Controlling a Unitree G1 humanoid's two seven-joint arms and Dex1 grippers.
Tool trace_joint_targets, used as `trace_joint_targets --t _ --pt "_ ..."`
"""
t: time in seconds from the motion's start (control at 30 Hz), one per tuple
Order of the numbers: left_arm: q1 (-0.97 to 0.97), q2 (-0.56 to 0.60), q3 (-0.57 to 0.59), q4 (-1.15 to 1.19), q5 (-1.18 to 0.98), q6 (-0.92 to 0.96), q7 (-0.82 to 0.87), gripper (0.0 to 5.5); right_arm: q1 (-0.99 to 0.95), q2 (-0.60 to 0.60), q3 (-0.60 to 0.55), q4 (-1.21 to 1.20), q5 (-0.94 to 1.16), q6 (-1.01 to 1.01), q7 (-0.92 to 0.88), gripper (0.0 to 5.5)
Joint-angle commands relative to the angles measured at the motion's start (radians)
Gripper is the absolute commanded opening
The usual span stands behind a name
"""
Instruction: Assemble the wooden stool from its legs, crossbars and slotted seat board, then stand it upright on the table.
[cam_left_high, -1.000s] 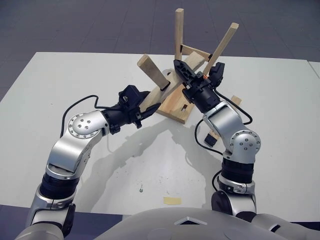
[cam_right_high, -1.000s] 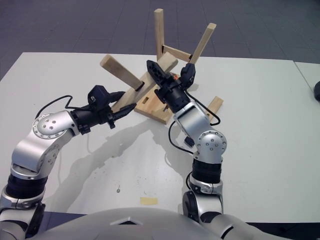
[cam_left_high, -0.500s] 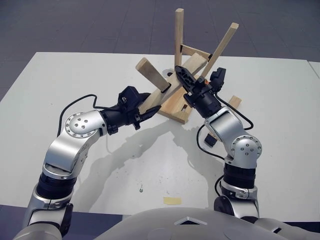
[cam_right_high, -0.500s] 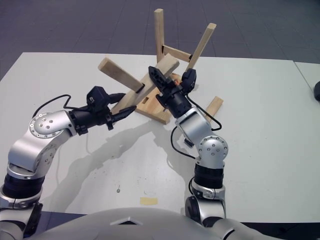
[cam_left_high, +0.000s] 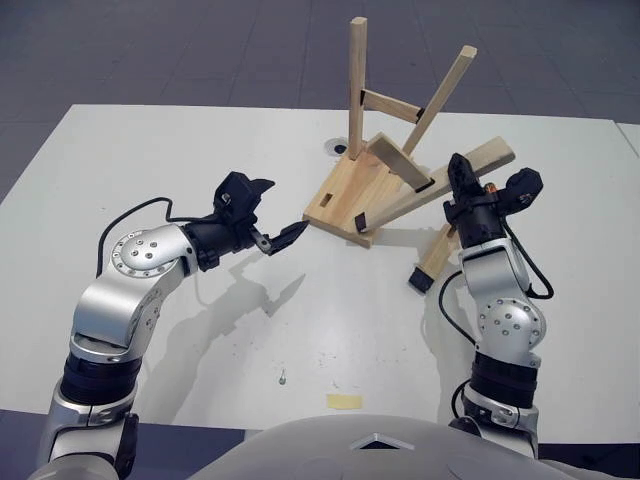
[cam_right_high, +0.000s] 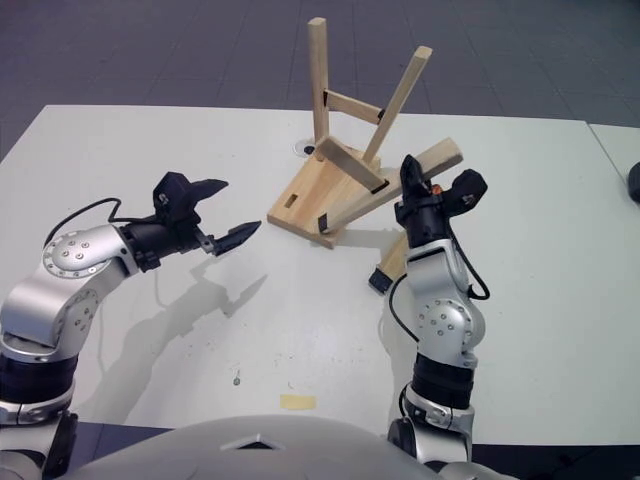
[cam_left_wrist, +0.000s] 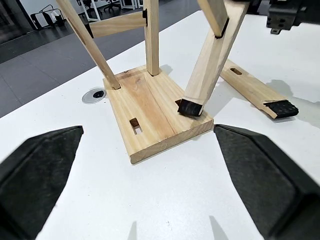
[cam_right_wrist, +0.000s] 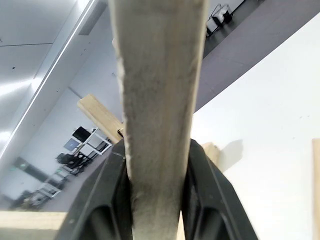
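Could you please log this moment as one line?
left gripper: open, apart from seat board | right gripper: shut on tilted leg

Pale raw matt wood on seat board and leg; smooth matt white surface; matt black plastic left gripper.

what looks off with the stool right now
The leg in the right pincer leans steeply across the seat board instead of standing up. A loose leg lies flat on the table beside it.
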Motion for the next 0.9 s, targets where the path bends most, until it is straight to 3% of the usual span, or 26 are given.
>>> trace_joint_targets --t 0.03,0.3,0.9 --pt "0.011 0.002 -0.021 0.012 0.048 -0.025 0.019 5.4 0.04 -0.054 0.0 0.064 -0.192 0.018 -0.087 1.02" --pt "0.023 -0.002 -0.041 0.026 0.096 -0.052 0.026 5.4 0.046 -0.143 0.047 0.073 -0.412 0.09 -0.154 1.08" --pt "0.028 -0.006 -0.091 0.036 0.161 -0.085 0.015 5.4 -0.133 -0.215 0.069 0.131 -0.44 0.147 0.028 1.08"
